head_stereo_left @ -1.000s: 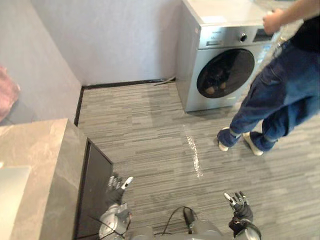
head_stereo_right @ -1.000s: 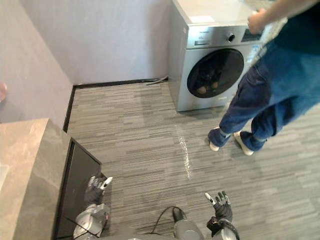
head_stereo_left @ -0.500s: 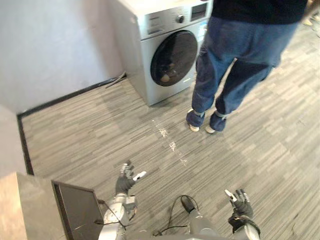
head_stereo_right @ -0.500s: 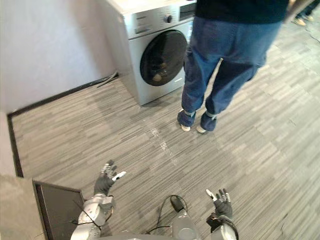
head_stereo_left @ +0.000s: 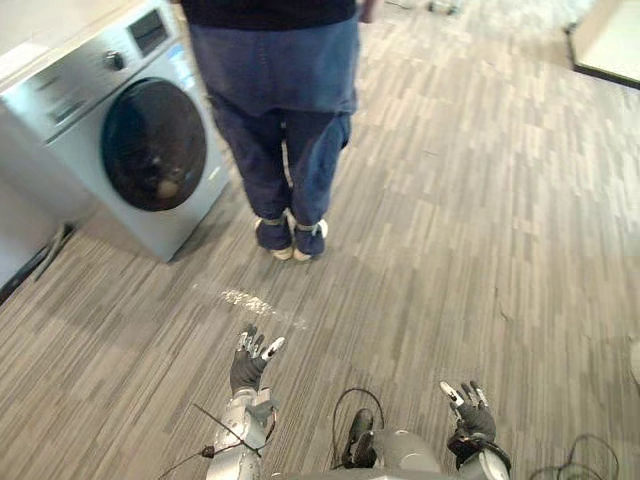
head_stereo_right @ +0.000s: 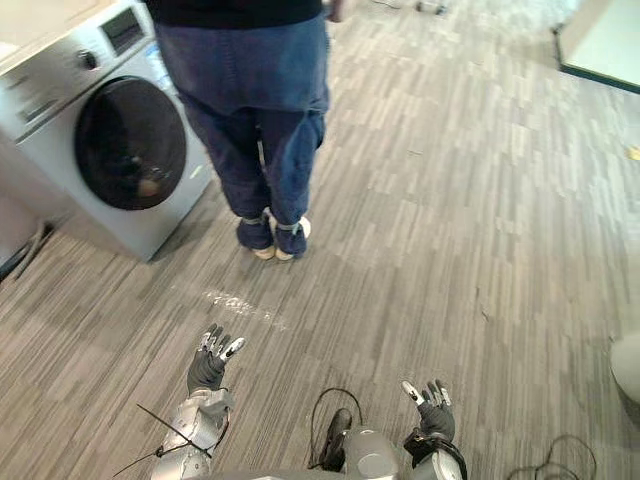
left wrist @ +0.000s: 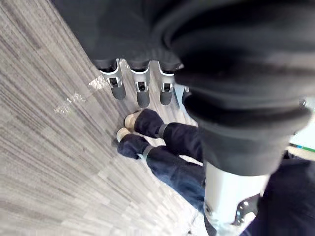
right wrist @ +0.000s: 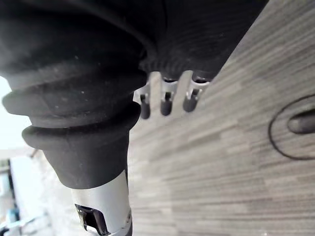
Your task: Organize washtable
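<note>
The left hand [head_stereo_left: 250,362] is held at the lower centre-left above the striped grey floor [head_stereo_left: 480,220], fingers straight and spread. The right hand [head_stereo_left: 468,412], at the lower right, is opened likewise. A person [head_stereo_left: 280,120] is seen at the top centre, just beside a washing machine [head_stereo_left: 120,130] in the upper left.

Left hand [head_stereo_left: 247,364] raised low, fingers relaxed, empty; right hand [head_stereo_left: 470,416] likewise.

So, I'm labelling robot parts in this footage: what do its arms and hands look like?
The arms are silver-grey. The left robot hand and right robot hand have silver fingers with dark tips, and a dark ribbed cover over the back and wrist.
</note>
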